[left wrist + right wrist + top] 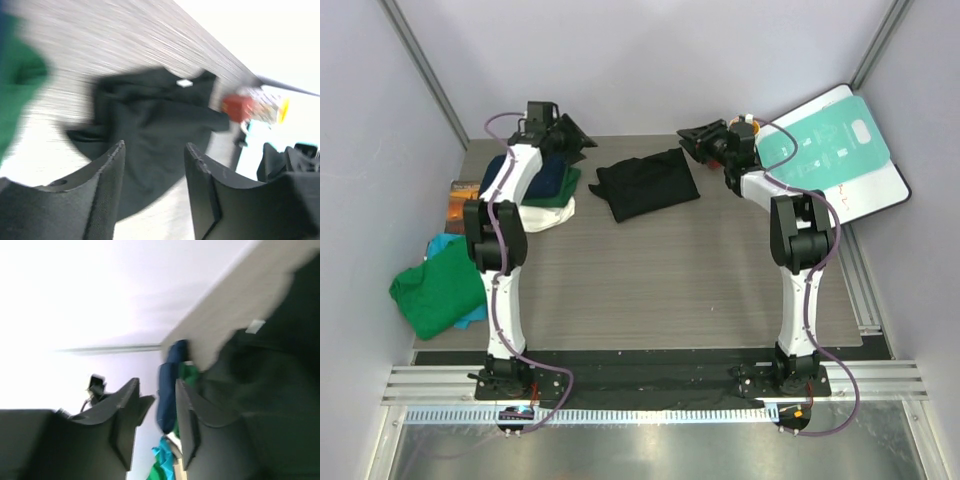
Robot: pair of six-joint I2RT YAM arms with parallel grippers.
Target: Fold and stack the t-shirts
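left gripper (155, 150): jaws apart, empty | right gripper (156, 385): jaws apart, empty | black t-shirt (647, 183): folded on table (670, 280), between them

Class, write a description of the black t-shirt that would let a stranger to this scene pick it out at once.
On the grey wood-grain table, look to the middle of the far side. There the black t-shirt lies alone, folded into a rough rectangle. It is the only black garment, and unlike the navy-topped pile to its left, it is not stacked.
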